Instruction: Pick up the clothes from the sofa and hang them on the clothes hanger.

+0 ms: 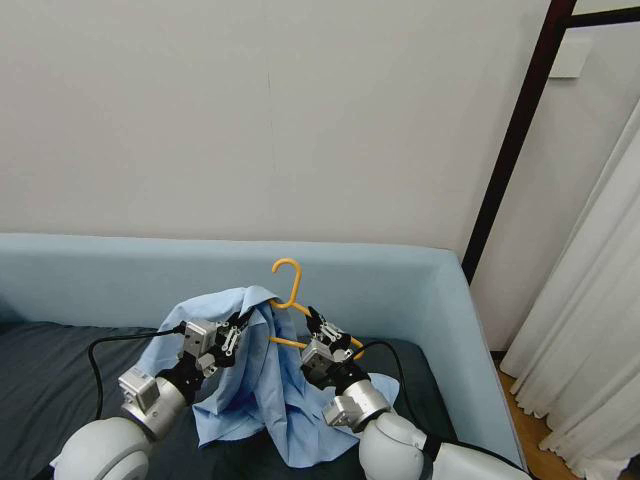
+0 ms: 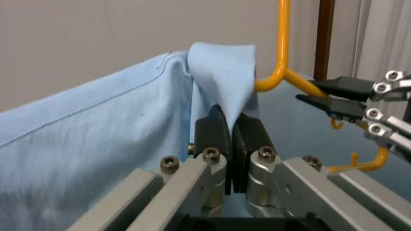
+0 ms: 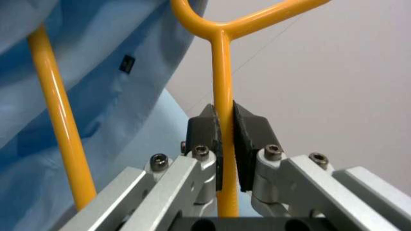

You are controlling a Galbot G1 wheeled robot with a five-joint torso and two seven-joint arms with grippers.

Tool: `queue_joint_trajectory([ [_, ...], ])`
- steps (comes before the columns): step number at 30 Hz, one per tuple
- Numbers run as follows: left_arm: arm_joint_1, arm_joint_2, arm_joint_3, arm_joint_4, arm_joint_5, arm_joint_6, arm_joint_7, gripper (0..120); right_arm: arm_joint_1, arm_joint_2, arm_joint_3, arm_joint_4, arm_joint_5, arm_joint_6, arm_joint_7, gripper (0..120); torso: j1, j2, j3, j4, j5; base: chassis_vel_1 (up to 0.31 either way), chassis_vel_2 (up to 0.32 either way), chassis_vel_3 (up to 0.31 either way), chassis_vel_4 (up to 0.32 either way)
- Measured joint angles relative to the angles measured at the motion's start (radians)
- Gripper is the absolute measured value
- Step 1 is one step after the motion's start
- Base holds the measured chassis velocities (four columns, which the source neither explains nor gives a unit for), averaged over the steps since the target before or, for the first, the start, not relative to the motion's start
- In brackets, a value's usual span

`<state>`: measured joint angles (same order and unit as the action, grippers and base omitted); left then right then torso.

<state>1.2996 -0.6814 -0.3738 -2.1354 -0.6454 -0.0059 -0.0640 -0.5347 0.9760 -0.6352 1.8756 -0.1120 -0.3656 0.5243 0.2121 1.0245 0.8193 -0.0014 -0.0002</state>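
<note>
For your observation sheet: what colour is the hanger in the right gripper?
Orange-yellow: the thin hanger shows best in the right wrist view.

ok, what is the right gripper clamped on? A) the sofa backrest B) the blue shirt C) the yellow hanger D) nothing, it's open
C: in the right wrist view the right gripper is shut on a bar of the yellow hanger; the blue shirt is pinched by the left gripper instead.
</note>
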Motion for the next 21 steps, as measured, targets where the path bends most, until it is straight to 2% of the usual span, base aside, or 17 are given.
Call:
queue_joint_trajectory([
  [4, 0.001, 0.004, -0.003, -0.001, 0.001, -0.004, 0.0, 0, 0.001, -0.015, 0.01, -0.001, 0.003, 0.019, -0.014, 5, 0.0, 0.0, 0.0, -0.0002, 0.0, 0.0, 0.0, 0.0, 0.0],
  [13, -0.001, 0.02, -0.008, -0.057, -0.001, -0.006, 0.002, 0, -0.012, -0.02, 0.02, -0.065, -0.086, 0.09, -0.045, 5, 0.0, 0.0, 0.0, -0.0003, 0.0002, 0.0, 0.0, 0.0, 0.0],
  [21, 0.018, 0.001, 0.027, -0.037, 0.034, -0.005, 0.011, 0, -0.01, 0.007, 0.017, -0.064, -0.074, 0.118, -0.051, 5, 0.0, 0.0, 0.0, -0.0001, -0.0001, 0.0, 0.0, 0.0, 0.0],
])
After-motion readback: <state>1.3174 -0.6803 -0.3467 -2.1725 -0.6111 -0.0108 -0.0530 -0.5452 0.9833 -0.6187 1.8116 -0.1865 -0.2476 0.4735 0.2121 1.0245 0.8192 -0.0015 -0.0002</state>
